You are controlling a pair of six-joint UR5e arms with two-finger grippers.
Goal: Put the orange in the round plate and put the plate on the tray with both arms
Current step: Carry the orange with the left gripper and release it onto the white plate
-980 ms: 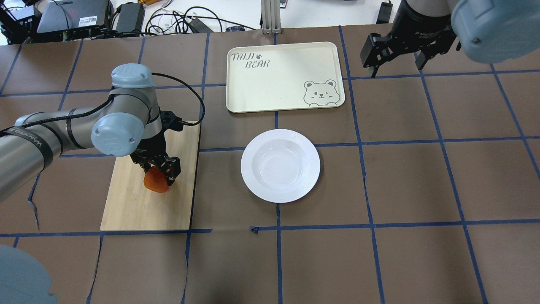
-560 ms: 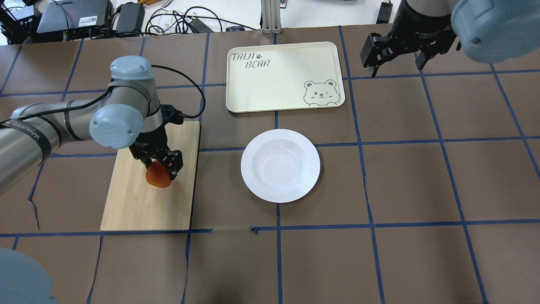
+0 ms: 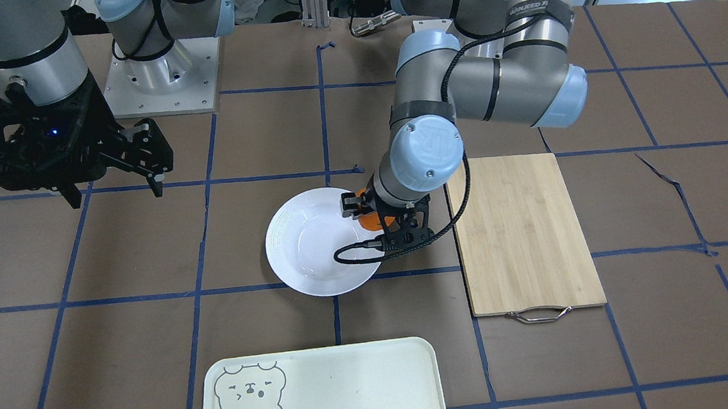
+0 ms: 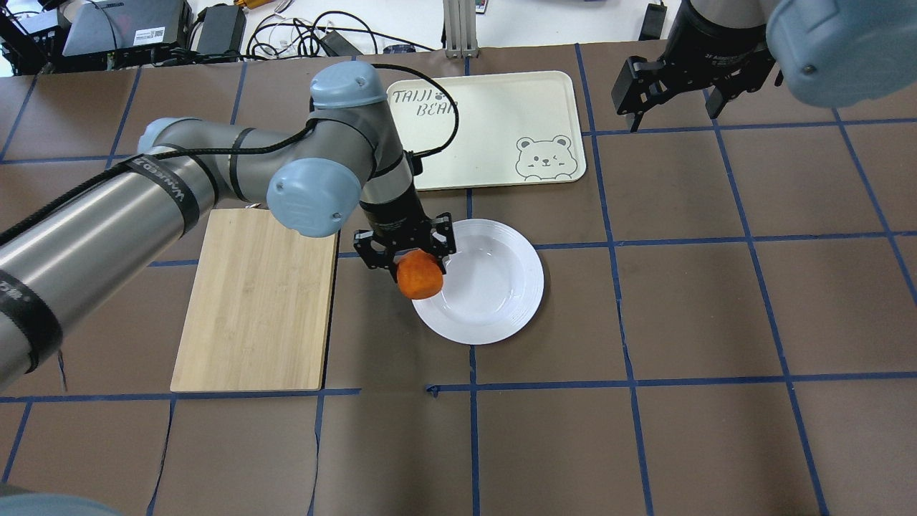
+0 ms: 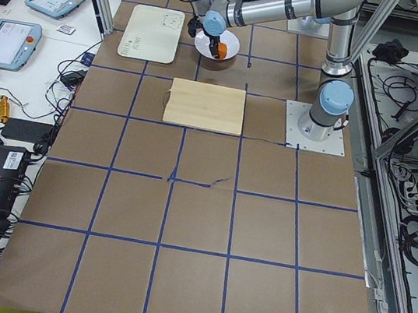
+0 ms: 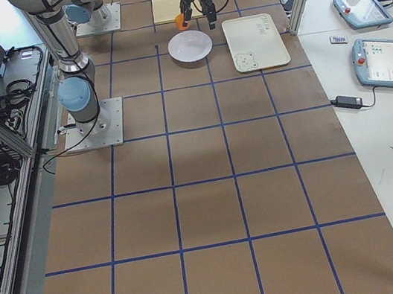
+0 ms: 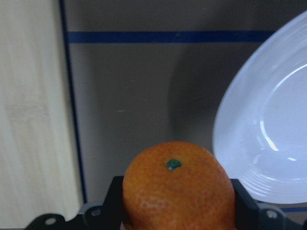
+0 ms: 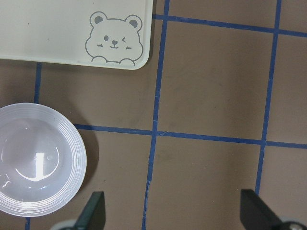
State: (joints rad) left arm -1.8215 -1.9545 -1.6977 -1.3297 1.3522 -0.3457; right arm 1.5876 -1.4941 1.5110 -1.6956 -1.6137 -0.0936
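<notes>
My left gripper is shut on the orange and holds it in the air over the left rim of the round plate. In the left wrist view the orange fills the space between the fingers, with the plate to its right. The plate lies empty on the table, a little nearer the robot than the cream tray with the bear outline. My right gripper hangs open high at the back right, beside the tray; its wrist view shows the plate and the tray.
A bamboo cutting board with a metal handle lies left of the plate, bare. Cables and electronics sit beyond the table's far edge. Blue tape lines grid the brown table.
The left arm has lifted the orange off the cutting board and carried it right, to the plate's left rim. The right arm has not moved.
</notes>
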